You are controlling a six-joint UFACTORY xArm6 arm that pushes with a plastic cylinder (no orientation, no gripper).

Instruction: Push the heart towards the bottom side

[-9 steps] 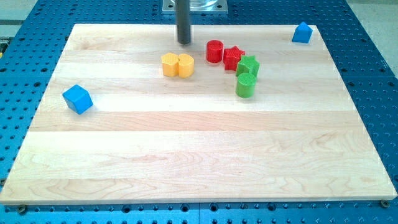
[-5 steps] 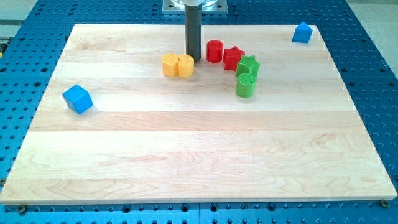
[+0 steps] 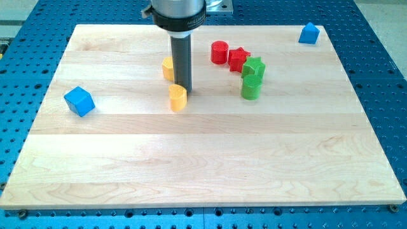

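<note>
The yellow heart [image 3: 178, 98] lies on the wooden board [image 3: 203, 159], left of centre in the upper half. My tip [image 3: 183, 87] stands just above it toward the view's top, touching or nearly touching its upper edge. A second yellow block [image 3: 167, 68], its shape partly hidden by the rod, sits just left of the rod.
A red cylinder [image 3: 219, 51], a red star [image 3: 238, 59], a green star [image 3: 254, 67] and a green cylinder [image 3: 251, 87] cluster right of the rod. A blue cube [image 3: 79, 101] sits at the left edge. A small blue block [image 3: 308, 33] sits at the top right corner.
My tip has moved down the view, and the yellow heart has slid with it toward the bottom, away from the other yellow block.
</note>
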